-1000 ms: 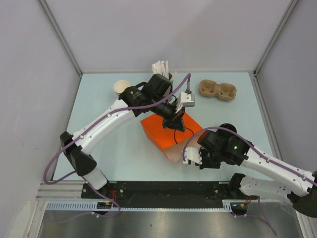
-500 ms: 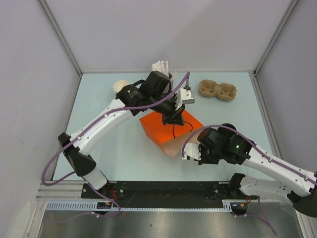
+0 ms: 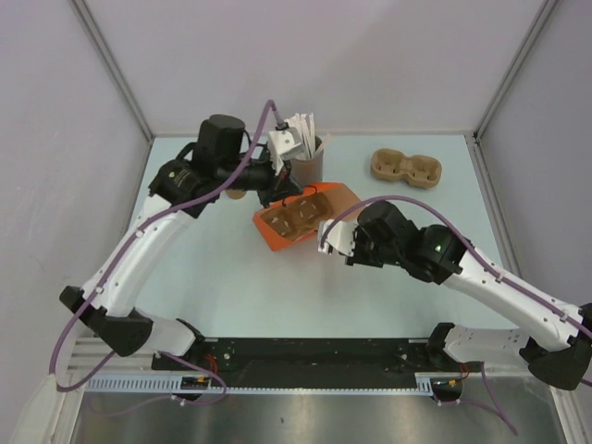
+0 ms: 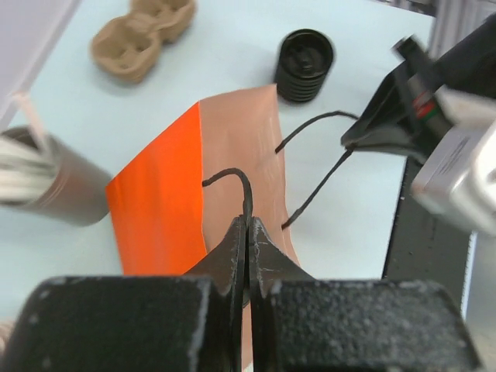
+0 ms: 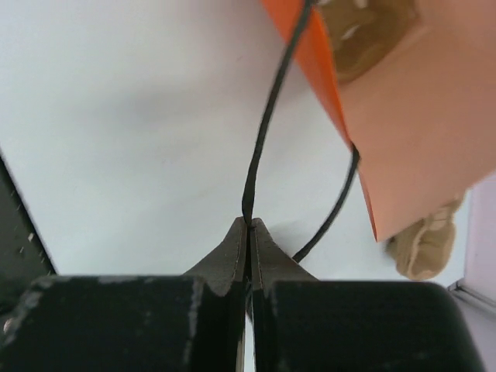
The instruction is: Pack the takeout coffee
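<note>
Both arms have shifted since a second ago: the left arm has drawn back toward the far-left corner and the right arm has come in toward the middle. The orange paper bag, which was tipped with its orange face up, now stands open between them. The left gripper is clenched on one black cord handle, pinched right at the fingertips. The right gripper is clamped the same way on the other handle. The bag's mouth hangs just ahead of the left fingers, and a moulded pulp tray seems to sit inside it. A second pulp carrier lies well beyond the right fingers.

The takeout coffee is in neither grip. From overhead the left forearm covers most of it — only a tan sliver shows, behind the left fingers on the side away from the bag, near the grey holder of white sticks.

My guess is that the cup is light, with a thin paper wall that dents under a hard squeeze. Its smooth taper could let it slide out of a loose grip. If it is full, it will be top-heavy and quick to spill. Best to take it around the body just below the rolled rim — the stiffest part — with a gentle close, and keep it upright.
</note>
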Controlling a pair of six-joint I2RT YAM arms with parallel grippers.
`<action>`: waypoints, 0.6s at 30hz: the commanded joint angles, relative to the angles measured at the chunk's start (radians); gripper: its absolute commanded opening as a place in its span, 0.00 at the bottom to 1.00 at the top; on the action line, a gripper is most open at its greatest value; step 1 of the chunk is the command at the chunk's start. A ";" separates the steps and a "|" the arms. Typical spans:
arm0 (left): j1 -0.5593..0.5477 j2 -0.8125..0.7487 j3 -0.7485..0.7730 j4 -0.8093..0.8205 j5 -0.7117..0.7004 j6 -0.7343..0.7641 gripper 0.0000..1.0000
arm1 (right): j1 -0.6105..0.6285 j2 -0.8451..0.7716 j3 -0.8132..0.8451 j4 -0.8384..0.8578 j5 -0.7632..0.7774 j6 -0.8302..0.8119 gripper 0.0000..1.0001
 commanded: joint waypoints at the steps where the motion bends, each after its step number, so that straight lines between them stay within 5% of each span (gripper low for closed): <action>1: 0.084 -0.104 -0.071 0.079 -0.015 -0.058 0.00 | -0.048 0.030 0.143 0.166 0.036 0.033 0.00; 18: 0.256 -0.264 -0.223 0.072 -0.175 -0.104 0.06 | -0.066 0.266 0.437 0.274 -0.119 0.162 0.00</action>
